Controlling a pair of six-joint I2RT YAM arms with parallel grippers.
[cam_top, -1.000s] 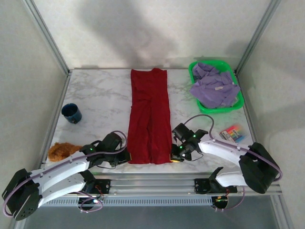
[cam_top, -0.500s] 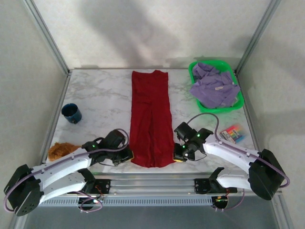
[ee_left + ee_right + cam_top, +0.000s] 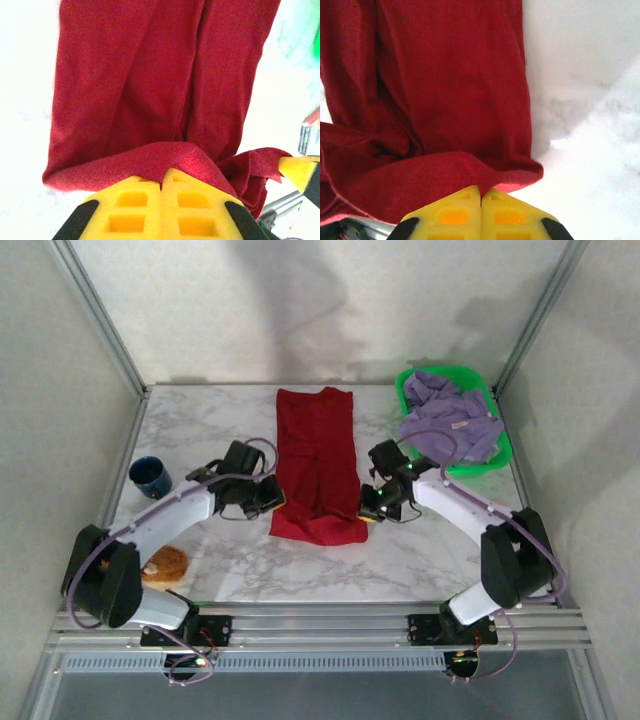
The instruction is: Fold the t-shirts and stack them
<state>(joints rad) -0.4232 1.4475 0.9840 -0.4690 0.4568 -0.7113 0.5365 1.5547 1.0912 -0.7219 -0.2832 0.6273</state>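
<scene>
- On the marble table, along its middle, the deep red t-shirt is laid out as a long narrow strip reaching the far edge. Its near end is lifted and bunched between the two grippers.
- The pinched hem itself is hidden between the yellow pads in both wrist views, so the amount of cloth caught cannot be made out.
- The left gripper is closed tight on the shirt's near left corner, with red cloth draped over its tips.
- The right gripper is likewise clamped on the near right corner, its jaws pressed together under a fold of the hem.
- In the left wrist view, another yellow fingertip is cut off at the right edge.
- The lavender t-shirt is crumpled in the green basket at the far right. A cable of the right arm crosses it, and its outline cannot be read.
- An orange-brown lump is partly covered by the left arm's base link.
- A dark blue cup is set apart at the left.
- Both arms are stretched forward from their bases and bent inward at the elbows, with the wrists turned toward each other across the shirt.
</scene>
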